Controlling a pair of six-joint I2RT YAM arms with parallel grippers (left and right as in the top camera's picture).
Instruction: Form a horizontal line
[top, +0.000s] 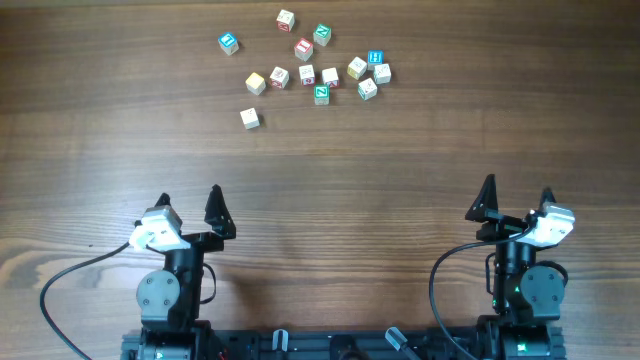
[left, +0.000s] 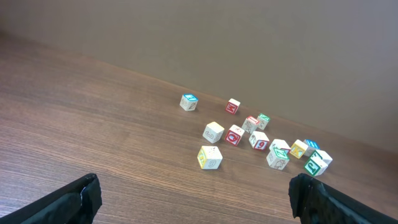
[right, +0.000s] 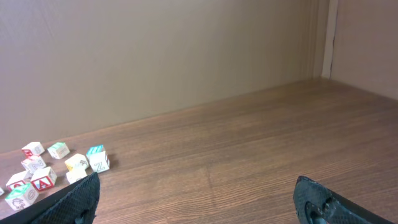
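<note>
Overhead, far side of the table (top: 420, 150): a scatter of small letter cubes lies left of centre. Within it a loose row of letter cubes (top: 307, 74) runs left to right, a yellowish one at its left end and three pale cream ones beside it, unevenly spaced and not quite straight. A green-faced cube (top: 321, 94) sits just near of the row, out of line. A blue-faced cube (top: 229, 42) lies far-left of the group, and a lone cream cube (top: 250, 118) lies nearest of all. On the near side, the left gripper (top: 190, 200) and right gripper (top: 517, 192) stand well apart from the cubes, each with fingers spread and nothing between them.

Left wrist view: the left gripper (left: 193, 186) shows both fingertips at the lower corners, wide apart and bare. The row (left: 259, 140) lies farther off, right of centre.

Right wrist view: the right gripper (right: 198, 186) is likewise spread and holds nothing. Several cubes (right: 78, 162) crowd the lower left edge; which belong to the row cannot be told.
</note>
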